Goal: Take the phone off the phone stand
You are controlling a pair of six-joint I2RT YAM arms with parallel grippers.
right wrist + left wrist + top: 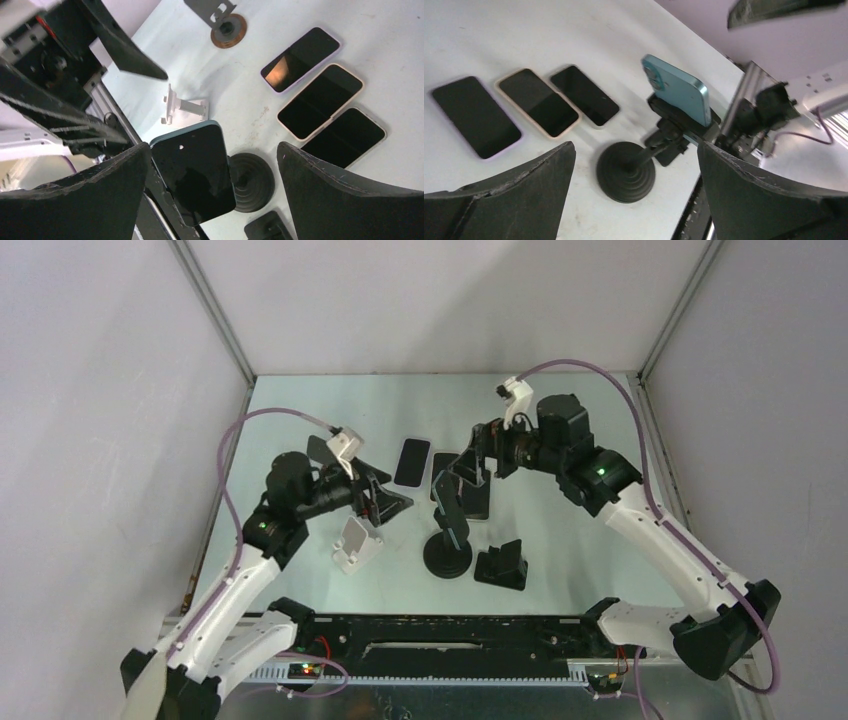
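Pale table (300,410). Phone (192,170) held up in stand (625,170); my right gripper (212,150) wide, framing it to grasp; left gripper (635,147) wide, facing stand, probably to brace.

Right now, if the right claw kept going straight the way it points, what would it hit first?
Most likely the teal phone on its black stand, straight ahead of the open right gripper; depth is hard to judge.

Centre of left wrist view: phone (679,90) with smooth teal back, faint sheen; front of glossy black glass. Below it, phone stand (626,172) in matt black plastic, ribbed base. Lower corners: left gripper (635,146), fingers (744,195) matt black, rough-grained, scuffed. Upper left: table (524,30), smooth, pale, lightly marked.
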